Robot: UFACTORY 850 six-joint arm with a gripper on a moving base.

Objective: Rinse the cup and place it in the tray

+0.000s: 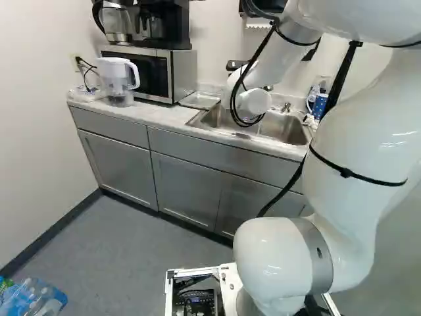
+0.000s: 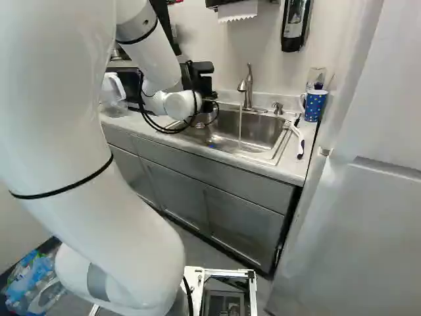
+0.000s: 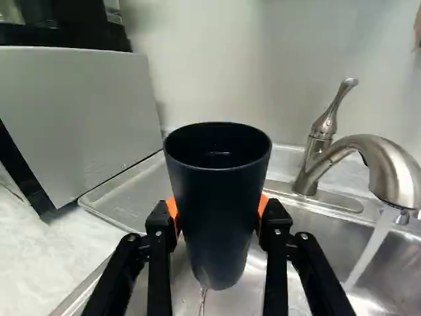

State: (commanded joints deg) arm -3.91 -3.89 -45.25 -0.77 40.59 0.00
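In the right base view my gripper [image 2: 205,85] is over the left part of the steel sink [image 2: 263,130], its fingertips hard to make out. The wrist view shows the gripper [image 3: 217,214] shut on a dark cup [image 3: 220,197], orange pads against both sides. The cup's mouth is uppermost, and a thin trickle of water hangs below its base. Water [image 3: 370,253] runs from the faucet [image 3: 388,172], beside the cup and apart from it. A shallow metal tray [image 3: 131,201] lies behind the cup, between sink and microwave; the left base view also shows this tray [image 1: 199,100].
A microwave [image 1: 172,72] borders the tray, with a coffee maker on top and a clear pitcher [image 1: 118,82] beside it. A dotted blue mug [image 2: 314,105] and a brush [image 2: 299,141] stand and lie right of the sink. Paper towels and a dispenser [image 2: 295,26] hang above.
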